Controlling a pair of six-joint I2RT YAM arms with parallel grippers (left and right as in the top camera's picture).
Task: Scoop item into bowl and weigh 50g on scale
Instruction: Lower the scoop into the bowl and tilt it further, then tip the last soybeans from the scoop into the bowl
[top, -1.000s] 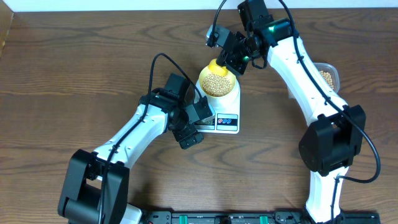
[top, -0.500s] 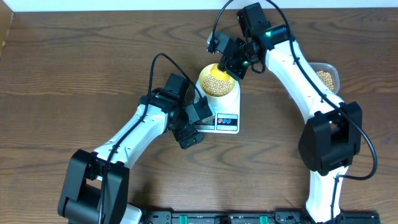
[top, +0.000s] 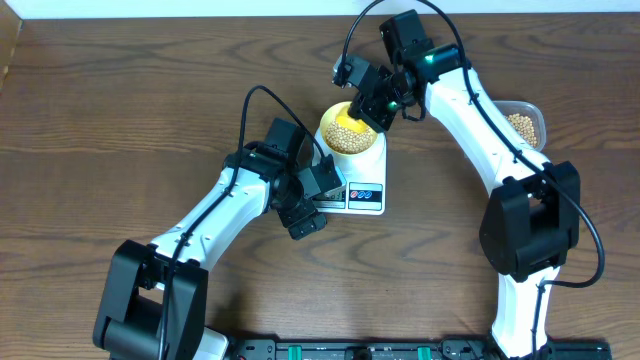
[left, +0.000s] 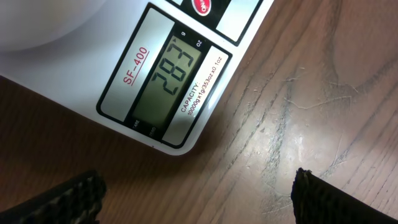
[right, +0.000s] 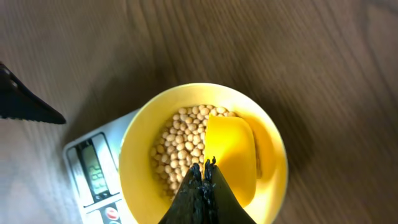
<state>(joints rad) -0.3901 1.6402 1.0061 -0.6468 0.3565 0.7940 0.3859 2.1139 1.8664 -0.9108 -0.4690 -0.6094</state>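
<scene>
**Overhead.**
- Scale (top: 362, 185), white, on the table (top: 120, 90).
- Bowl (top: 324, 134) seated on the scale's platform, holding a heap of beans (top: 352, 142).
- Right tool (top: 364, 104) over the far side of the scale, clamped shut on a yellow scoop (top: 345, 120), blade down inside the bowl.
- Left tool (top: 305, 212) just beside the scale's display end, spread wide, holding nothing.
- Clear tub (top: 524, 124) with more beans, well to the right of the scale.

**Left wrist.**
- Front corner of the scale (left: 112, 68) with display (left: 171, 81).
- Digits legible as 2, 8, 3; decimal point not discernible.
- Dark fingertips (left: 68, 196) of the left tool (left: 196, 202) far apart, only bare table between.

**Right wrist.**
- Bowl (right: 134, 143) roughly half full of beans (right: 180, 143).
- Scoop (right: 231, 146) blade inside against the wall, no beans visible on it.
- Right tool (right: 203, 180) pinched tight on the handle.
- Scale (right: 74, 155) under the bowl, display too small to read.

**Progress (judged).**
- Scooping well under way.
- Reading not at the target figure.
- Left to do: adjust the amount of beans, lift the scoop clear of the bowl, check the display again.
</scene>
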